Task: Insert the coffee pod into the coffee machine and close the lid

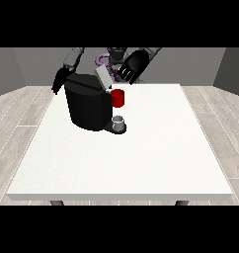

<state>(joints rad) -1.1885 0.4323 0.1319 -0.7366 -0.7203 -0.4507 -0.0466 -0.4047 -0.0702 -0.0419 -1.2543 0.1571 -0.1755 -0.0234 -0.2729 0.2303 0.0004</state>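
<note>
A smooth white square worktop carries a rounded black coffee machine, its flat grey lid raised. The robot hand at the view's right hovers, fingers relaxed. A grey thing sits below a red thing at the machine. I cannot tell the fingers of the robot hand at the view's left.

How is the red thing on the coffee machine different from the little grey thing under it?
The red thing at the machine is bright red; the grey thing is pale grey. The red thing sits high up at the front of the black coffee machine; the grey thing sits low, on the machine's dark base. The red thing looks a little bigger. Both look like small round cups standing upright.
</note>
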